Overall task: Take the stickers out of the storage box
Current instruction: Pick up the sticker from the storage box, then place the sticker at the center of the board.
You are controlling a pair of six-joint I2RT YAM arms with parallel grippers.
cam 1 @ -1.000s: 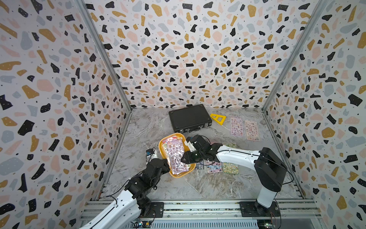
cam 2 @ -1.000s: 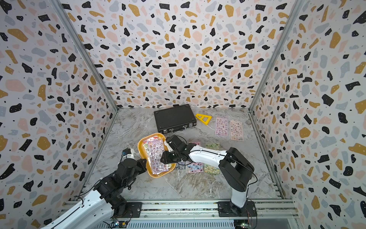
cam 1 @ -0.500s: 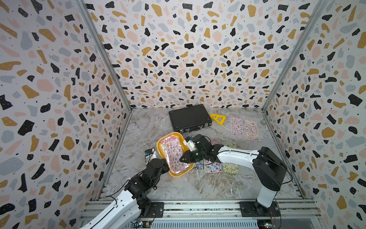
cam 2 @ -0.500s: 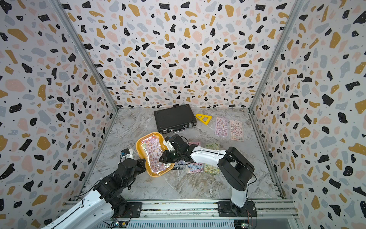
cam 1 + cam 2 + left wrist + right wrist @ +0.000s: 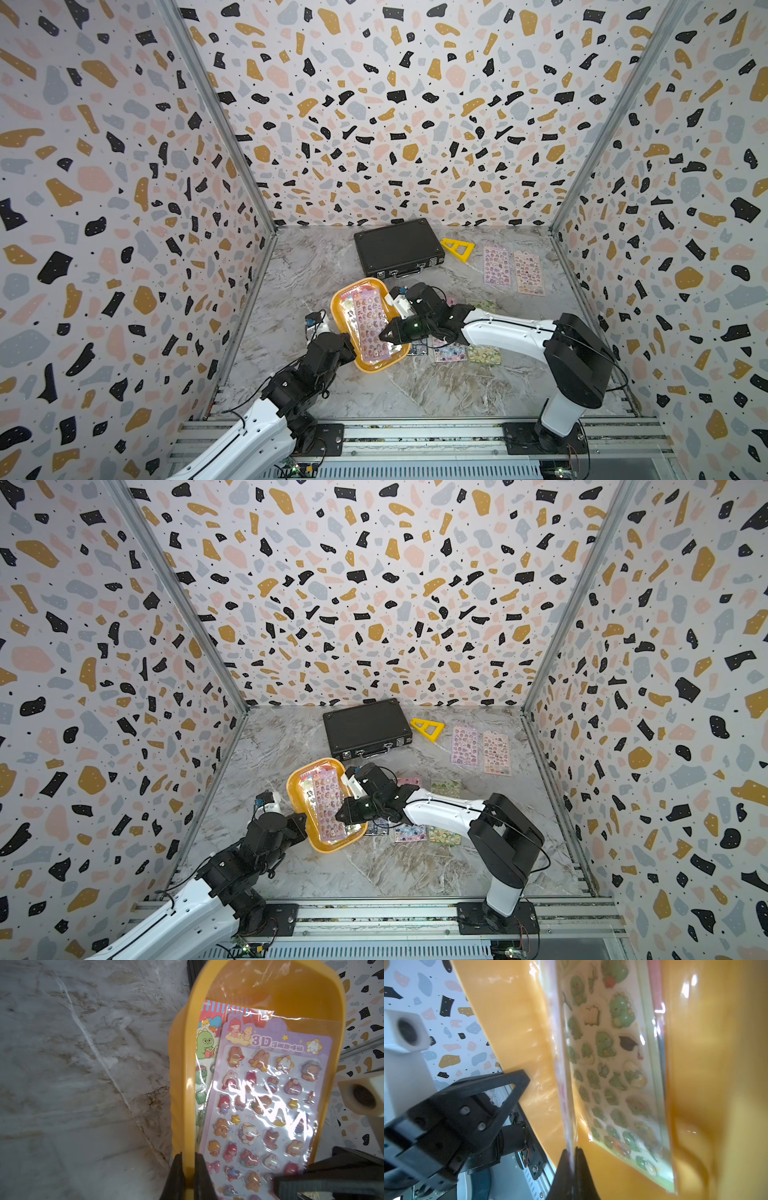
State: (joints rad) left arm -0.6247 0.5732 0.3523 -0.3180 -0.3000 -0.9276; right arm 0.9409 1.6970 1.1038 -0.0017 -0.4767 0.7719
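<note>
- Shallow, smooth yellow-orange plastic box [image 5: 376, 365] with rounded corners, mid-table on the veined marble-look table [image 5: 415, 390].
- Glossy, crinkly wrapped stickers [image 5: 264, 1105] lie inside it, a purple puffy sheet on top and a green dinosaur sheet [image 5: 612, 1064] beneath.
- Left gripper [image 5: 188, 1157]: fingers clamped across the box's left rim.
- Right gripper [image 5: 571, 1150]: fingers pinched together on the top sheet's edge.

Top views: high over the worktop's [image 5: 415, 386] front edge, facing down and back, distant, whole scene. Wrist views: very close on the storage box [image 5: 270, 991] from opposite long sides; all four share it.
</note>
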